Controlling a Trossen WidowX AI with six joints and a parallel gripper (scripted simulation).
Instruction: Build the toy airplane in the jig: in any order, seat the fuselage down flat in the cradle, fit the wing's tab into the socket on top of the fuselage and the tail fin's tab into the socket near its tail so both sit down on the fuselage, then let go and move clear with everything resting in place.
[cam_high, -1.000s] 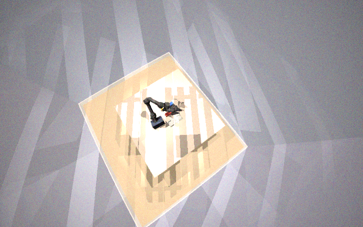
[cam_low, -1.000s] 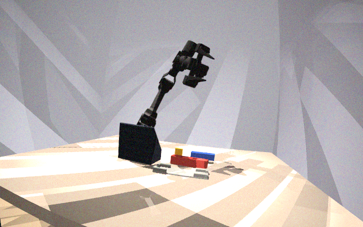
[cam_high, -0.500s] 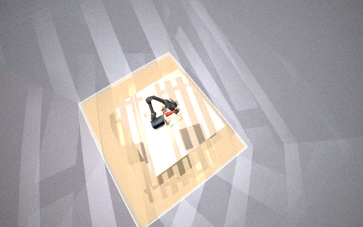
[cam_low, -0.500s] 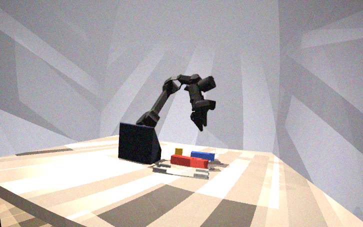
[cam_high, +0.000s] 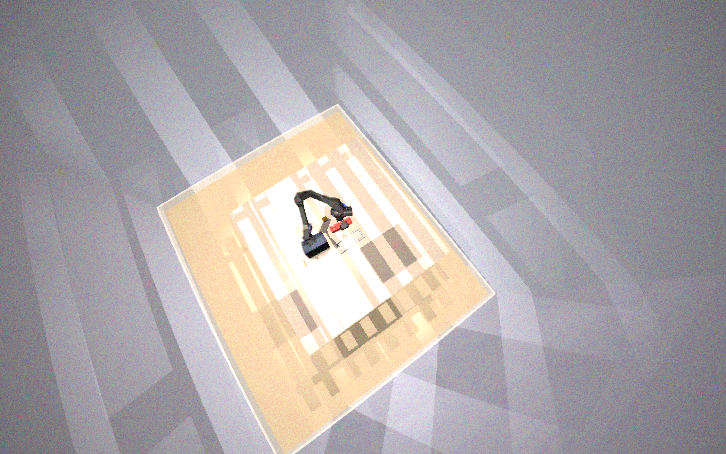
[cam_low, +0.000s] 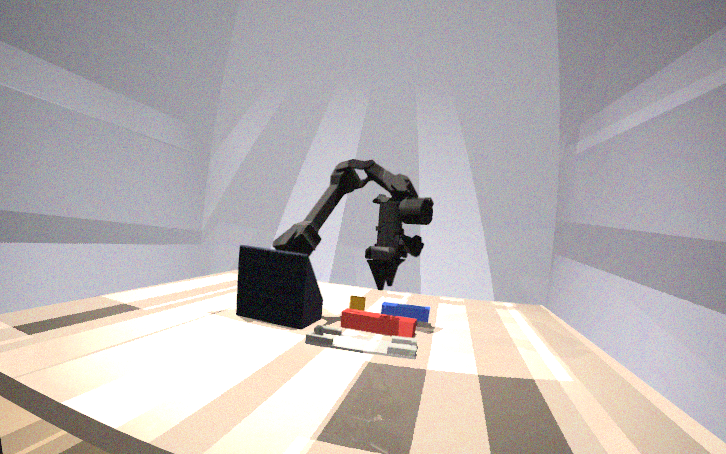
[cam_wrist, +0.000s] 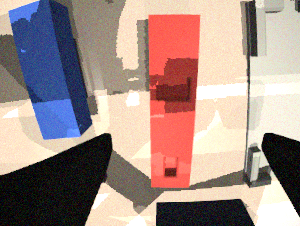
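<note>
The red fuselage lies flat on the table beside the grey jig, not in its cradle. Its top shows a wide dark socket at the middle and a small socket near one end. The blue wing lies on the table on the fuselage's other side. The small yellow tail fin stands behind the fuselage, toward the arm's base. My gripper is open and empty. It points down and hangs above the fuselage, clear of it.
The arm's dark base block stands just left of the parts. The striped table top stretches wide around them, with its edge far off on the right.
</note>
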